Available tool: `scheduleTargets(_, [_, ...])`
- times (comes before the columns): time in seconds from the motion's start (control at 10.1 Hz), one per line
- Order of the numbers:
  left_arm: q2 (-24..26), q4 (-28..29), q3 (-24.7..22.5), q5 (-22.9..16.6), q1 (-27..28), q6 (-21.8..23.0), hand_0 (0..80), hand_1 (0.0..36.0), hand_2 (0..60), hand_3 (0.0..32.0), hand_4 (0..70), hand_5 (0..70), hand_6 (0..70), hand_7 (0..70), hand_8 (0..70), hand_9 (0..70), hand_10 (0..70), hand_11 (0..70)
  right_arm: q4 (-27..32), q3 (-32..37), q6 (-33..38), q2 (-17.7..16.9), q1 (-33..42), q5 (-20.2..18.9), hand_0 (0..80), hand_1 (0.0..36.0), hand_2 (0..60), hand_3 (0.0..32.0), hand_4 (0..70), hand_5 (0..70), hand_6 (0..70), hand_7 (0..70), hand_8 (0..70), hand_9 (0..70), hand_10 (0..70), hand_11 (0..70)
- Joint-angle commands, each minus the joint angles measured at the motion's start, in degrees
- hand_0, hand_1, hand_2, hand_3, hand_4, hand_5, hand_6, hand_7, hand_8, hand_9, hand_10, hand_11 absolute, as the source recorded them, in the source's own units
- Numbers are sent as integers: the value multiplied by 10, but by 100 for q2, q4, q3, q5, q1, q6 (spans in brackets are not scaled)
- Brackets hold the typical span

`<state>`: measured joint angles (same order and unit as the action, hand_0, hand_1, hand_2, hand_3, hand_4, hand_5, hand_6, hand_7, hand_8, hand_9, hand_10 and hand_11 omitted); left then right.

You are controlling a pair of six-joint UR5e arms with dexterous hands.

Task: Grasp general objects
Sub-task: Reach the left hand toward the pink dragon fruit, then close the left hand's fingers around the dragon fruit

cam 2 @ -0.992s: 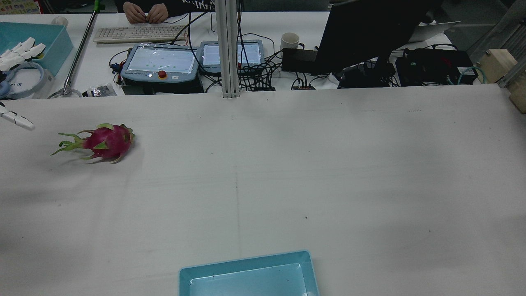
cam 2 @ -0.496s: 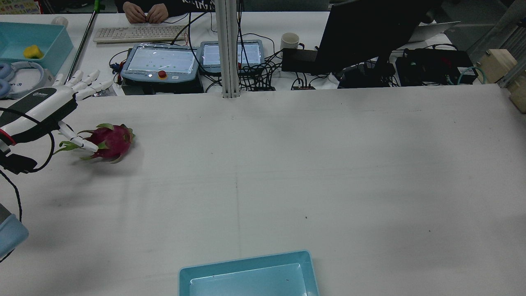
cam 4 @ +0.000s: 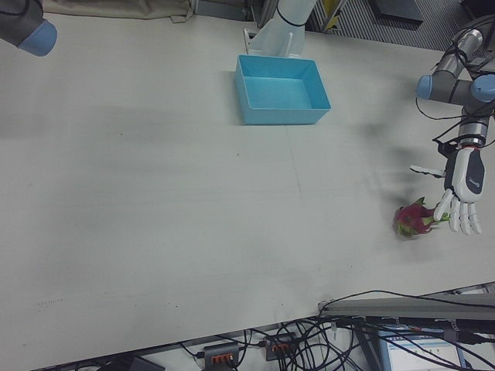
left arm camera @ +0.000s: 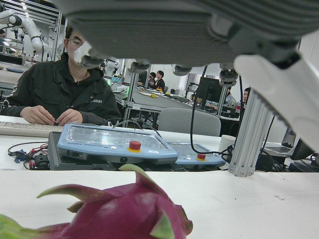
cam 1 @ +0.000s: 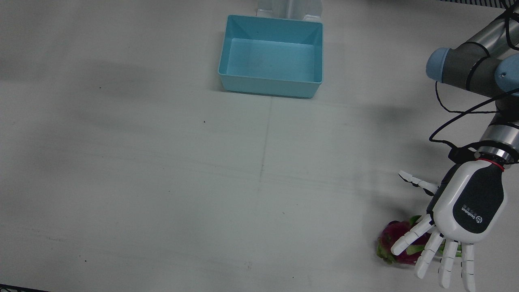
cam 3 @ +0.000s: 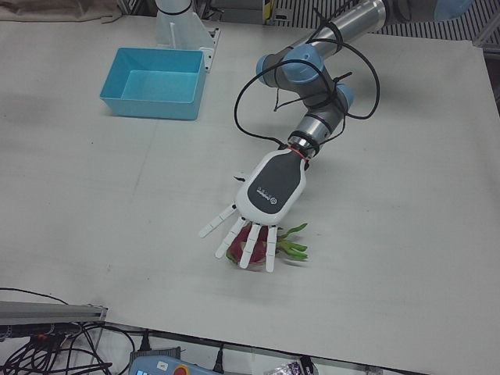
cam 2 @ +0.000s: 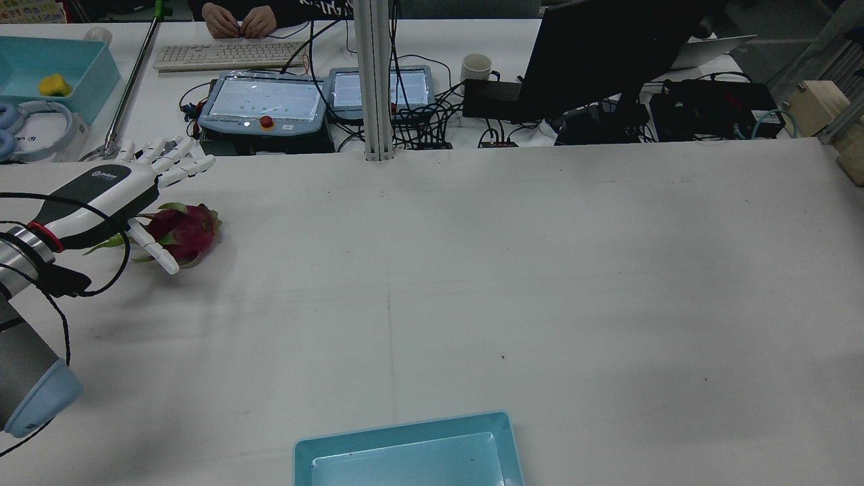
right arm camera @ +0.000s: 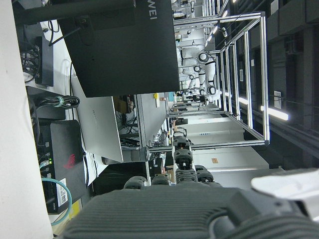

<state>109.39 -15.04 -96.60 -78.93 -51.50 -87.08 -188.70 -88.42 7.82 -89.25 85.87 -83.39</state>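
A pink dragon fruit (cam 2: 185, 231) with green leaf tips lies on the white table's left side in the rear view. It also shows in the front view (cam 1: 390, 236), the right-front view (cam 4: 410, 219) and close under the left hand camera (left arm camera: 114, 214). My left hand (cam 2: 111, 191) hovers just over the dragon fruit, open with fingers spread past it (cam 1: 466, 209) (cam 3: 269, 191) (cam 4: 466, 182), and nothing is in its grip. My right hand (right arm camera: 174, 214) shows only as a dark palm in its own view, with nothing in it and fingers stretched out.
A light-blue tray (cam 2: 405, 432) (cam 1: 231, 48) sits empty at the table's robot-side edge, mid-width. Beyond the far edge stand teach pendants (cam 2: 263, 101), a keyboard, a monitor and cables, and a person sits there. The right arm's elbow (cam 4: 31, 23) is far off.
My left hand has swept in from the table's left edge and now hangs over the dragon fruit, fingers still spread. The fruit has not moved.
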Motion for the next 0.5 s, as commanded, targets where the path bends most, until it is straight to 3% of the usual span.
scheduleTargets(0.0, [73,-69,98,0,17,-458,546,268,167,320,0,0,0,0,0,0,0,0,0,0,0,4,0,-2,0,0,0,0,0,0,0,0,0,0,0,0])
scheduleTargets(0.1, [73,-157,80,0,17,-520,566,302,228,320,0,0,0,0,0,0,0,0,0,0,0,-5,0,-2,0,0,0,0,0,0,0,0,0,0,0,0])
scheduleTargets(0.2, [73,-227,63,0,17,-747,594,350,337,320,0,0,0,0,0,0,0,0,0,0,0,4,0,7,0,0,0,0,0,0,0,0,0,0,0,0])
scheduleTargets(0.3, [65,-237,71,0,26,-1010,644,360,366,320,0,0,0,0,0,0,0,0,0,0,0,4,0,-2,0,0,0,0,0,0,0,0,0,0,0,0])
scheduleTargets(0.4, [65,-237,89,-9,26,-1213,681,360,342,320,0,0,0,0,0,0,0,0,0,0,0,-5,0,-2,0,0,0,0,0,0,0,0,0,0,0,0])
